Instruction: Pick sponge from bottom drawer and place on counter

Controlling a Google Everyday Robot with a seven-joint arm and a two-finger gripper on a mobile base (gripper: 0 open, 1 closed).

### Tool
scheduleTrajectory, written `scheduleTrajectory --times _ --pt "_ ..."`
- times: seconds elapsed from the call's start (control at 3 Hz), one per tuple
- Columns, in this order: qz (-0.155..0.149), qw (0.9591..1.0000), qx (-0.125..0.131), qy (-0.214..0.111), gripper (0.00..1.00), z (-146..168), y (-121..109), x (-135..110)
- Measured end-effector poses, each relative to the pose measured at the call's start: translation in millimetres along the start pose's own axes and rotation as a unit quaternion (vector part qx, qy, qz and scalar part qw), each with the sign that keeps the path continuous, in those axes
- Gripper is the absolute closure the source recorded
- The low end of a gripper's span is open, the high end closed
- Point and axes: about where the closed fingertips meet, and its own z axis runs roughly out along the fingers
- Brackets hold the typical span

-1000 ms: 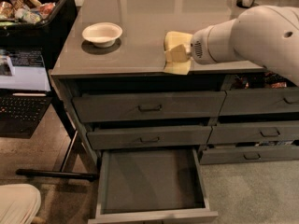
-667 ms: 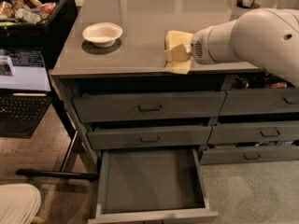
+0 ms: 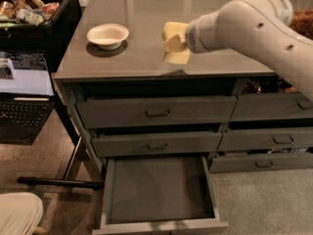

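My gripper [image 3: 174,37] is over the counter [image 3: 146,13], right of the middle and near its front edge. It reaches in from the right on the white arm [image 3: 244,23]. Its cream fingers are opening around the pale-yellow sponge [image 3: 172,44], which hangs just above the glossy top. A dark shadow lies on the surface right under it. The bottom drawer [image 3: 159,190] is pulled fully open below, and its dark flat floor is bare.
A white bowl [image 3: 108,35] stands on the counter's left part. Shut drawers with bar handles [image 3: 157,113] sit above the open one, with narrower ones [image 3: 274,140] to the right. At left are an open laptop [image 3: 22,89] and a black bin of packets [image 3: 29,4].
The gripper with the sponge has moved a little left and farther in over the counter. The bottom drawer stays open and bare.
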Motion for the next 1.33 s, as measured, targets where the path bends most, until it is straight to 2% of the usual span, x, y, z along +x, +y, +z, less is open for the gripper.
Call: scheduleTrajectory --times 0.33,1.0,1.33 --pt "-0.018 0.9996 -0.002 0.023 0.57 27.3 -5.5 -8.8" --pt "-0.059 0.9934 -0.011 0.098 0.11 52.0 -13.4 -6.0" --pt "-0.059 0.9929 -0.012 0.103 0.0 51.2 -13.3 -4.9"
